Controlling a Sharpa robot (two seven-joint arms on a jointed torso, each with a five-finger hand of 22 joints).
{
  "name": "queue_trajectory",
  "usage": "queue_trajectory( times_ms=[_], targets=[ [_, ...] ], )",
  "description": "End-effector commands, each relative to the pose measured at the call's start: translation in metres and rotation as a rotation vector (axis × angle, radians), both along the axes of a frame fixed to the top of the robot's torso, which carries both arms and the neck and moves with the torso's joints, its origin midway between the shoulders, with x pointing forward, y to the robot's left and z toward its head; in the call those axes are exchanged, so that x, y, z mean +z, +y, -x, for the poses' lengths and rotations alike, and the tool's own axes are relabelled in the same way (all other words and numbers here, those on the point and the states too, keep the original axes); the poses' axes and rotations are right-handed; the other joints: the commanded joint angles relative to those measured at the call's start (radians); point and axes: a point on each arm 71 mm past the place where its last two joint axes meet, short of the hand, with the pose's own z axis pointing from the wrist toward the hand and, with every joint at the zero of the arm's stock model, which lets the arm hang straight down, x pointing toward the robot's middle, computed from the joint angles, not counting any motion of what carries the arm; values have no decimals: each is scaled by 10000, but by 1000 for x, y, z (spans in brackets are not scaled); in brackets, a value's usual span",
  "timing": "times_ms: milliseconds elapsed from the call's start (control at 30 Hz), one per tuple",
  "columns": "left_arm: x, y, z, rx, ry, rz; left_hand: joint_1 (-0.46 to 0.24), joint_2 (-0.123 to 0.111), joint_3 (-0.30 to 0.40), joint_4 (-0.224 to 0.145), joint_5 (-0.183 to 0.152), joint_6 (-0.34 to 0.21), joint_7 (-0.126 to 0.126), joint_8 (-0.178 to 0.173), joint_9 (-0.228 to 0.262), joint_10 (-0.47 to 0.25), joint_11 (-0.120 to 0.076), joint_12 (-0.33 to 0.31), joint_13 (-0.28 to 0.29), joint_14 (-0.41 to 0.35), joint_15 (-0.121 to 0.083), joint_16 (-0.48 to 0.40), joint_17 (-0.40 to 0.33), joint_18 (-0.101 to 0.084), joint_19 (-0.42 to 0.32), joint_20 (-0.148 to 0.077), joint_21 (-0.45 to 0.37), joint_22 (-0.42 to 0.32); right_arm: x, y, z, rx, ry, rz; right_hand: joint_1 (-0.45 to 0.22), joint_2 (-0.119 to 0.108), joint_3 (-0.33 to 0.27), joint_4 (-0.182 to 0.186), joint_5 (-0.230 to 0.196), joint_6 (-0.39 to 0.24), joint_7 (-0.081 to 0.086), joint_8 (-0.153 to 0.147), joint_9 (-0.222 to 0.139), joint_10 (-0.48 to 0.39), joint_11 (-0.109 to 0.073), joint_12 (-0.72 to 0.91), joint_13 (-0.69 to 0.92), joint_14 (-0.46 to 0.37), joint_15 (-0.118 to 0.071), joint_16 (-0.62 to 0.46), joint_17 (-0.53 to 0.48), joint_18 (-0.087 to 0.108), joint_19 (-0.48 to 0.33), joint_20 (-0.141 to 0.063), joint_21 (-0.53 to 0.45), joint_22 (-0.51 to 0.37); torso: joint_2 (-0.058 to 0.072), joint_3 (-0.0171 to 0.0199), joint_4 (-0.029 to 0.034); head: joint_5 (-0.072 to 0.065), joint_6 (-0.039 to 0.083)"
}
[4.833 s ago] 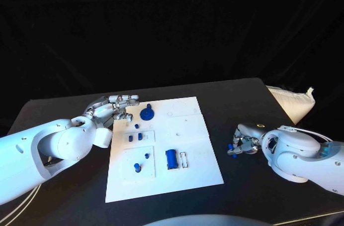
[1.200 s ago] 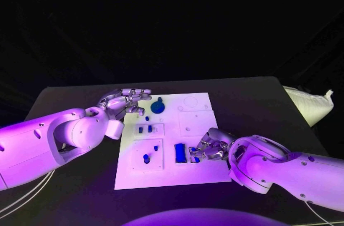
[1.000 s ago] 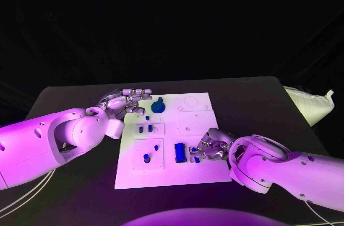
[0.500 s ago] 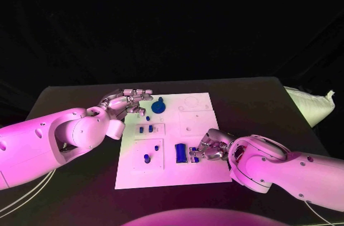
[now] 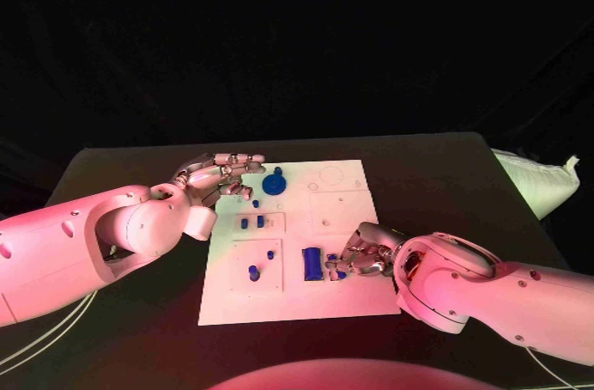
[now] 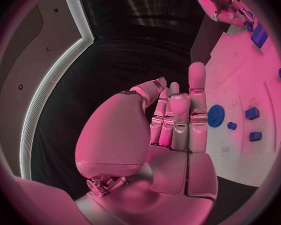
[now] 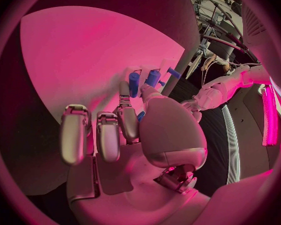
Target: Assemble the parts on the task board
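Head view: right hand [image 5: 363, 254] fingers pinching small blue part [image 5: 336, 274] beside blue block [image 5: 312, 263].

We see a black table [image 5: 148, 321] carrying the white task board [image 5: 341, 222] at its middle, lying flat with small blue parts [image 5: 312, 263] set on it. Past the table's right edge sits a white padded bag [image 5: 538, 182].
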Motion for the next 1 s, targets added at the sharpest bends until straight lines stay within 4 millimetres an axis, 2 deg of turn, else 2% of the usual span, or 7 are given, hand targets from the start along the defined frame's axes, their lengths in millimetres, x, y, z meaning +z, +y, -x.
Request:
queue_trajectory(
  times_ms=[33, 100, 233, 300, 600, 767, 1000],
  targets=[
    [1, -3, 1, -224, -25, 101, 4, 83, -15, -56, 35, -95, 2, 41, -15, -64, -19, 28, -11, -51, -15, -56, -9, 133, -69, 31, -30, 13, 1, 5, 2, 253, -38, 8, -213, 17, -273, 99, -141, 89, -11, 87, 55, 344, -76, 103, 814, 986, -82, 73, 2278, -135, 74, -89, 54, 40, -3, 3, 3, 1, 3],
    [1, -3, 1, -234, -34, 93, 4, 83, -15, -56, 35, -95, 2, 41, -15, -64, -19, 28, -11, -51, -15, -56, -9, 133, -69, 31, -30, 13, 1, 5, 3, 258, -73, -6, -367, 95, -442, 121, -264, 97, -22, 109, 87, 357, -85, 130, 838, 990, -90, 86, 2296, -141, 85, -95, 72, 70, -5, 5, 2, -5, -7],
    [1, -3, 1, -251, -47, 81, 4, 83, -15, -56, 35, -95, 2, 41, -15, -64, -19, 28, -11, -51, -15, -56, -9, 133, -69, 31, -30, 13, 2, 5, 3, 261, -181, -21, -701, 196, -942, 126, -833, 94, -41, 158, 170, 382, -101, 181, 893, 996, -106, 105, 2322, -149, 98, -110, 97, 113, -4, 5, 3, -6, -13],
    [1, -3, 1, -254, -49, 79, 4, 83, -15, -56, 35, -95, 2, 41, -15, -64, -19, 28, -11, -51, -15, -56, -9, 133, -69, 31, -30, 13, 3, 5, 3, 267, -220, -7, -841, 241, -1148, 134, -987, 89, -46, 176, 203, 388, -103, 191, 909, 996, -107, 106, 2324, -151, 101, -114, 105, 128, -4, 6, 1, -3, -11],
    [1, -2, 1, -256, -52, 72, 4, 83, -15, -56, 35, -95, 2, 41, -15, -64, -19, 28, -11, -51, -15, -56, -9, 133, -69, 31, -30, 13, 4, 2, 5, 327, -281, 59, -812, 280, -1220, 110, -974, 115, -61, 204, 229, 428, -115, 341, 997, 1004, -114, 134, 2361, -159, 115, -118, 131, 171, 7, 14, -15, 33, -24],
    [1, -2, 1, -240, -47, 62, 4, 83, -15, -56, 35, -95, 2, 41, -15, -64, -19, 28, -11, -51, -15, -56, -9, 133, -69, 31, -30, 13, 5, -2, 8, 410, -210, 159, -229, 265, -1426, -73, -897, 88, -72, 249, 310, 440, -131, 354, 1030, 1003, -133, 132, 2359, -163, 117, -132, 140, 189, -1, 5, -6, 32, -35],
    [1, -1, 1, -235, -41, 55, -9, 93, -14, -57, 37, -106, 8, 40, -15, -83, -10, 34, -14, -84, -7, -73, -47, 129, -91, 37, -36, 15, 4, -3, 10, 584, -90, 250, 605, 205, -1611, -484, -1115, 35, -62, 285, 390, 434, -122, 326, 1046, 1003, -126, 131, 2359, -159, 105, -134, 129, 186, -5, 4, 11, 19, -44]
  ],
)
